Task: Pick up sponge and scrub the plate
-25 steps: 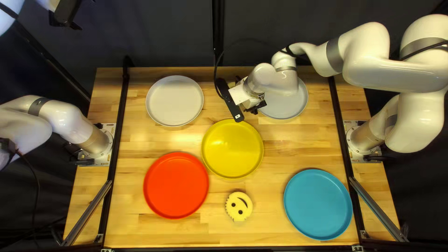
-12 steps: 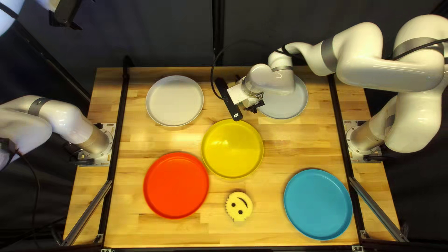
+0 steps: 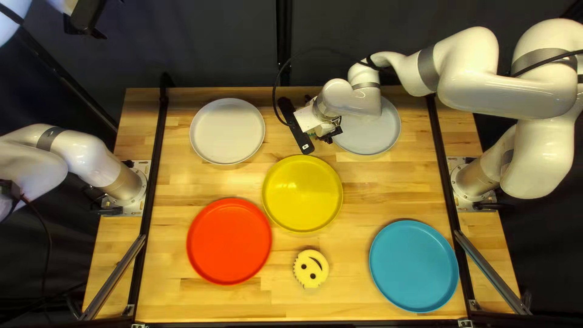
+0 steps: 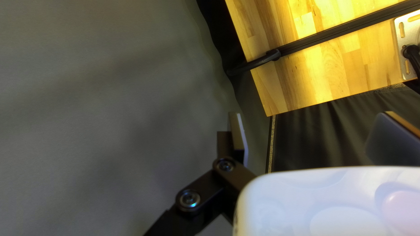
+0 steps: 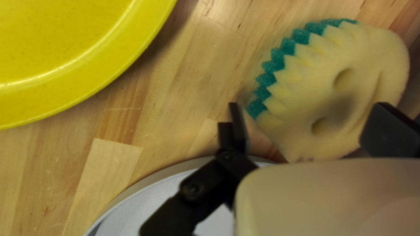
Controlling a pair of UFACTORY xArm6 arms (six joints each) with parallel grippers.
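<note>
In the top left view my right gripper [image 3: 330, 135] hangs between the yellow plate [image 3: 302, 193] and a pale grey plate [image 3: 388, 135]. The right wrist view has my right gripper [image 5: 308, 107] closing on a cream smiley sponge [image 5: 345, 87] with a teal zigzag edge; the arm hides this sponge from above. Beside it are the yellow plate [image 5: 109, 57] and grey plate [image 5: 166, 192]. A second smiley sponge [image 3: 311, 268] lies near the table's near edge. Raised at the far left is my left gripper [image 3: 85, 17]; in its wrist view the left gripper [image 4: 308, 114] stands open, holding nothing.
A whitish plate [image 3: 228, 131] lies at the far left of the table, a red plate [image 3: 229, 242] nearer, and a blue plate [image 3: 413, 265] at the near right. Dark rails [image 3: 156, 164] run along the table's sides.
My right gripper has shifted slightly to the left and toward the table's far edge. The left arm, the plates and the near sponge have stayed put.
</note>
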